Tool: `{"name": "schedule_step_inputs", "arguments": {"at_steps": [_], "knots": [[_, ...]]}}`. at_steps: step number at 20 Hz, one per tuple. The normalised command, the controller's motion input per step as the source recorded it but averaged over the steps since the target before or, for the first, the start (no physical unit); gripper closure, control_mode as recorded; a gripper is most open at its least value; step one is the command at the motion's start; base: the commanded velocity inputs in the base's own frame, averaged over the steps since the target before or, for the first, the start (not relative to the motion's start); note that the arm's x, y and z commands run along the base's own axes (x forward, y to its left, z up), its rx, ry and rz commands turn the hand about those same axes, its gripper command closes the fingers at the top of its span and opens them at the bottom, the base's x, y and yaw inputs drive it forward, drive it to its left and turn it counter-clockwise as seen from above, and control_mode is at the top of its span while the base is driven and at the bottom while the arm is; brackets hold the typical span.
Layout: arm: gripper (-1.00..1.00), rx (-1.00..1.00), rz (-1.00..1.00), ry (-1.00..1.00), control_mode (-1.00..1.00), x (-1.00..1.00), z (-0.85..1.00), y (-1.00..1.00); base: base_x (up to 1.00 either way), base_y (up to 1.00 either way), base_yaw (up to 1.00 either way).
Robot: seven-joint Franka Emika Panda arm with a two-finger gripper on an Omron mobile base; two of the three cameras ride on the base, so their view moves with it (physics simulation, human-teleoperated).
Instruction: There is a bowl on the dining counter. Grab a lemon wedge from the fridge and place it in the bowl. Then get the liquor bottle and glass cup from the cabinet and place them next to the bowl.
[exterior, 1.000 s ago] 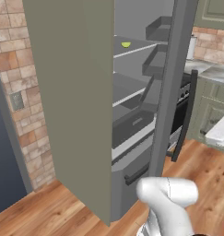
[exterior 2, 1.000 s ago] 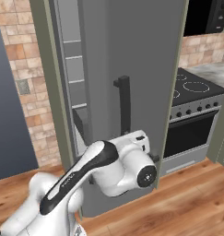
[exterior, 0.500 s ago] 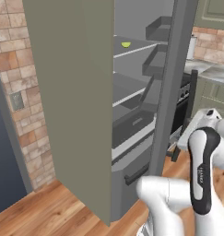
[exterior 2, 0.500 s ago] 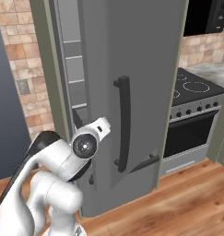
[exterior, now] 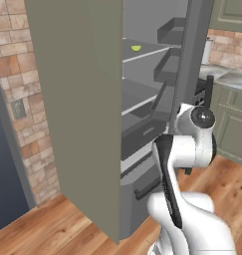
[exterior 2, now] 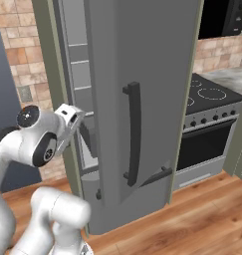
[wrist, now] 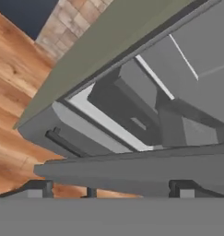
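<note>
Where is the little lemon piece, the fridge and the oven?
lemon wedge (exterior: pixel 136 48), left base view, its middle.
fridge (exterior 2: pixel 157 74), right base view, open door's front.
oven (exterior 2: pixel 204 144), right base view, its dark door.

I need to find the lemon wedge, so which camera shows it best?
The left base view: the lemon wedge lies in plain sight on an upper shelf of the open fridge. In the right base view the fridge door blocks it; the hand view looks at lower shelves.
</note>
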Motion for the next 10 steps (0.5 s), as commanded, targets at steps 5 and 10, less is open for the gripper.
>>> {"name": "schedule_step_inputs", "arguments": {"at_steps": [5, 10], "knots": [[-1.0, -0.53, 0.0, 0.14, -1.0, 0.29, 0.07, 0.49, 0.0, 0.0, 0.0], [-1.0, -0.17, -0.01, 0.0, -1.0, 0.11, -0.19, 0.04, 0.0, 0.0, 0.0]]}}
